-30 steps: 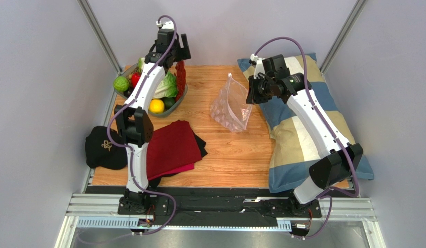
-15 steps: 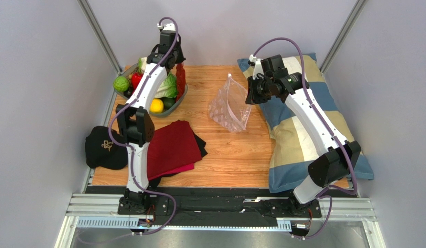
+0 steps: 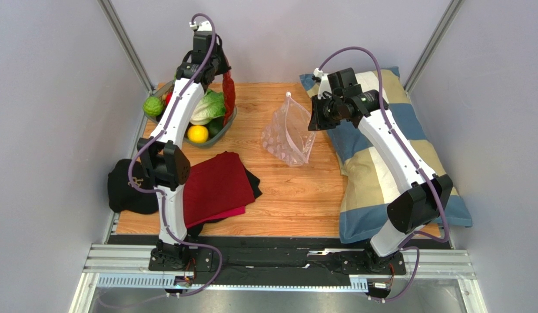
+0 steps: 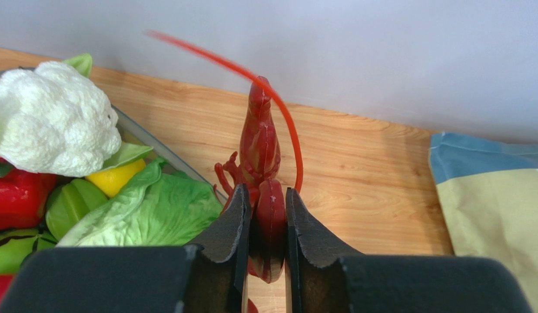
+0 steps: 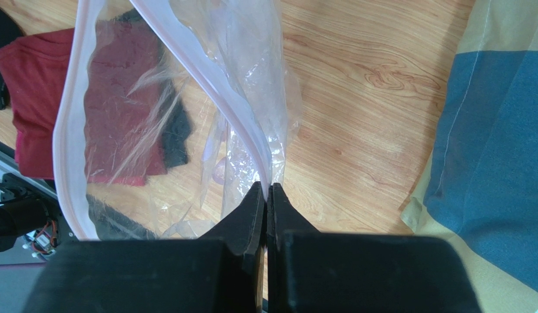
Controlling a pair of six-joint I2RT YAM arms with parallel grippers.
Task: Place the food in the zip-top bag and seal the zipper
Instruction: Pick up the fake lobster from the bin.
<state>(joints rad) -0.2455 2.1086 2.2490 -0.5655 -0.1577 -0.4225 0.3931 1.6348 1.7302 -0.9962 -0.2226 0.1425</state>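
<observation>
- At mid-table, the zip-top bag (image 3: 288, 134) stands open, its rim pinched in the right gripper (image 5: 266, 195); film slipping free would collapse it.
- Beside the basket (image 4: 147, 139), the lobster (image 4: 260, 140) sits clamped in the left gripper (image 4: 265, 225); its long antenna could snag the zipper (image 5: 59, 130).

The lower body of the lobster (image 4: 260, 147) is hidden between the fingers of the left gripper (image 4: 266, 192), and its long feeler blurs toward the tip. From above, the left arm (image 3: 177, 114) covers the middle of the tray (image 3: 234, 120). In the right wrist view the zip-top bag (image 5: 121, 117) runs off the top edge, and the near end of the zipper (image 5: 203, 78) is buried in the right gripper (image 5: 266, 189).
</observation>
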